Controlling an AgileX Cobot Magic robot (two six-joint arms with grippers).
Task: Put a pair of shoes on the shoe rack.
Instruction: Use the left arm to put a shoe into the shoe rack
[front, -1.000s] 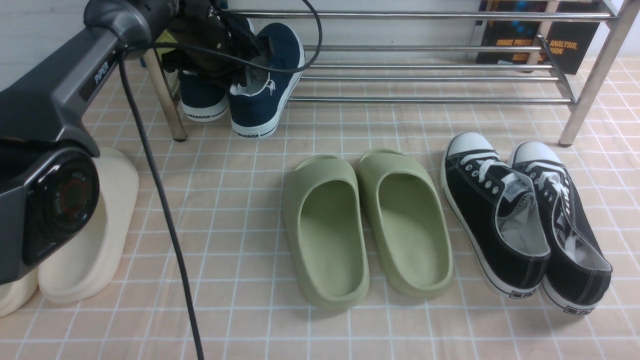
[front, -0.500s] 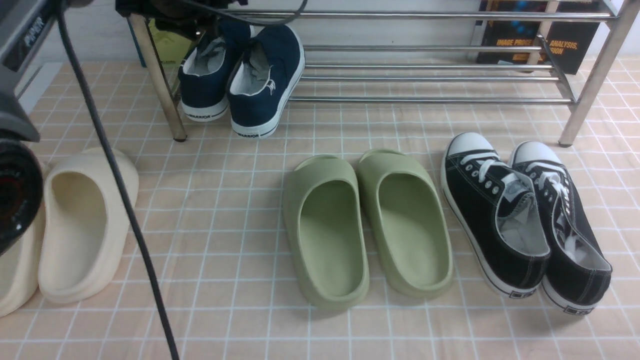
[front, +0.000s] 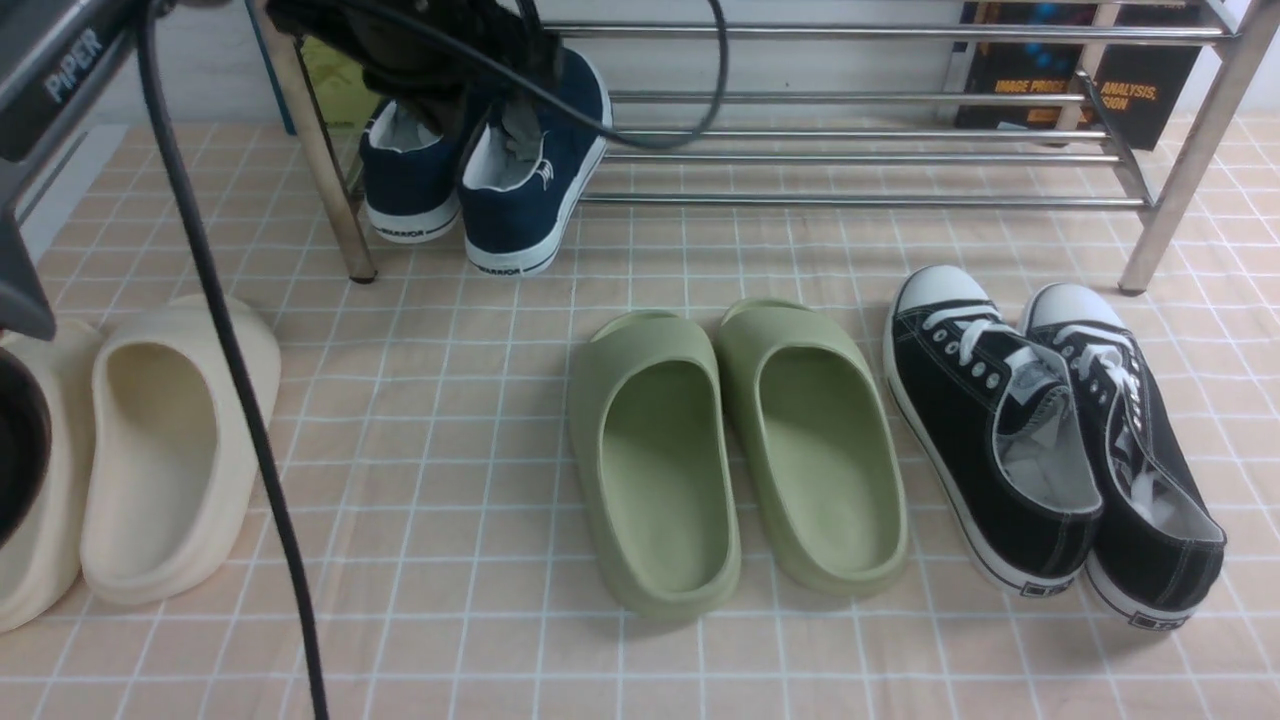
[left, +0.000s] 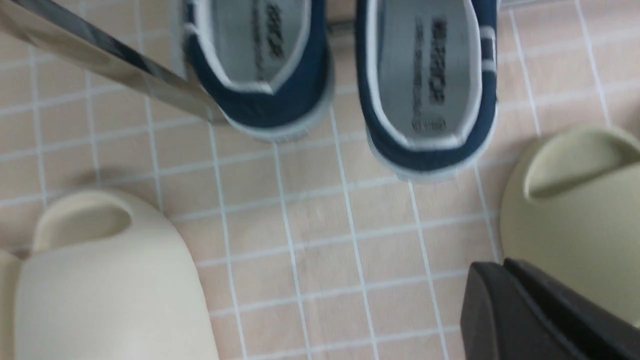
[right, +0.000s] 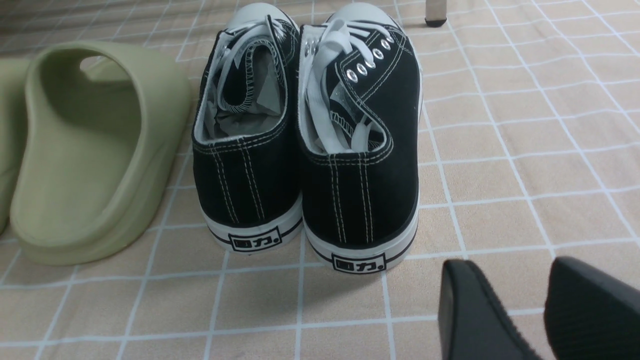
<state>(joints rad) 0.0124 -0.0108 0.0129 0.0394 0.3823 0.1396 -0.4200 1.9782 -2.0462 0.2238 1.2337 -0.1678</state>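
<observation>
The two navy slip-on shoes (front: 410, 185) (front: 525, 185) stand side by side at the left end of the silver shoe rack (front: 860, 130), heels outward, on its lowest bars. In the left wrist view their heels (left: 280, 105) (left: 425, 155) lie beside the rack's leg (left: 100, 60). My left gripper (left: 502, 272) hangs above and in front of them, shut and empty. Its dark wrist (front: 430, 50) covers the shoes' toes in the front view. My right gripper (right: 520, 292) is open and empty, low over the floor behind the black sneakers.
Green slides (front: 740, 450) lie mid-floor, and one shows in the left wrist view (left: 575, 200). Black lace-up sneakers (front: 1050, 430) are at the right, cream slides (front: 160, 450) at the left. A black cable (front: 230, 380) hangs down the left. A dark book (front: 1080, 80) stands behind the rack.
My left gripper has let go of the navy shoes and lifted off them. The left arm has swung up and left, uncovering the cream slides. The shoes stay on the rack.
</observation>
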